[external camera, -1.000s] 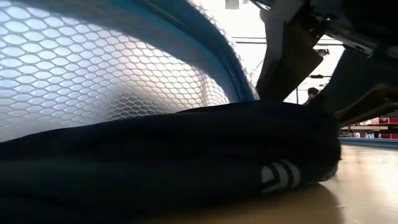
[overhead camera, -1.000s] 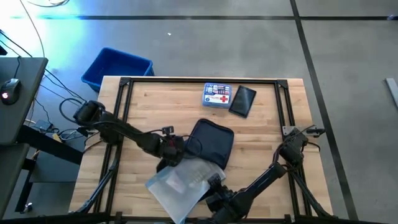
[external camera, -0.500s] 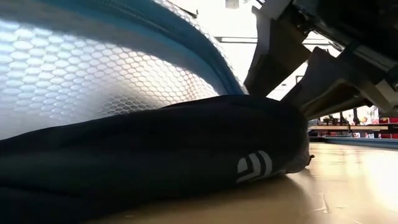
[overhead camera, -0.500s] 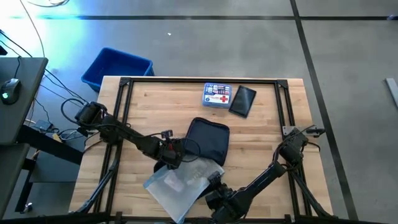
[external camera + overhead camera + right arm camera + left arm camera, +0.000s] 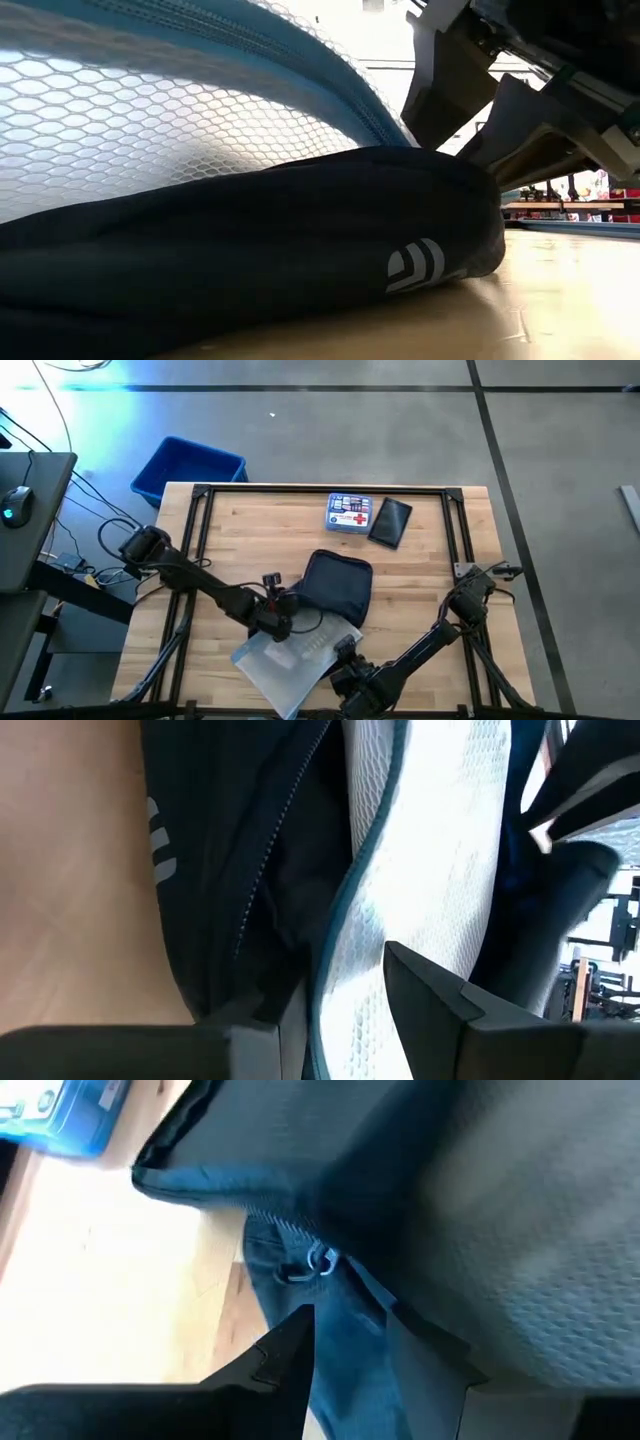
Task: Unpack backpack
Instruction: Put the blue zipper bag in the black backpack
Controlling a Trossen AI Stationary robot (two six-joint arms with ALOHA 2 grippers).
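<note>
A dark navy backpack (image 5: 335, 588) lies flat near the middle of the wooden worktop (image 5: 240, 535), its small pale logo (image 5: 415, 266) seen side-on in the low view. Touching the backpack's near edge, a white mesh pouch (image 5: 290, 655) with a teal zipper border lies toward the front of the worktop, partly resting over the dark fabric. The left pincer (image 5: 283, 612) sits at the backpack's near left corner; in its wrist view, its dark fingers (image 5: 275, 1355) stand a little apart, just short of a small metal zipper pull (image 5: 318, 1262) on the backpack's seam, gripping nothing visible. The right pincer (image 5: 345, 652) is at the backpack's near edge, its narrowly spread fingers (image 5: 430, 990) open around the mesh pouch's teal-bordered edge. Beyond the backpack's far side, well apart from it, lie a blue first-aid kit (image 5: 349, 514) and, just beside that, a small flat black pouch (image 5: 390, 522). A blue bin (image 5: 187, 469) stands on the floor beyond the worktop's far left corner.
</note>
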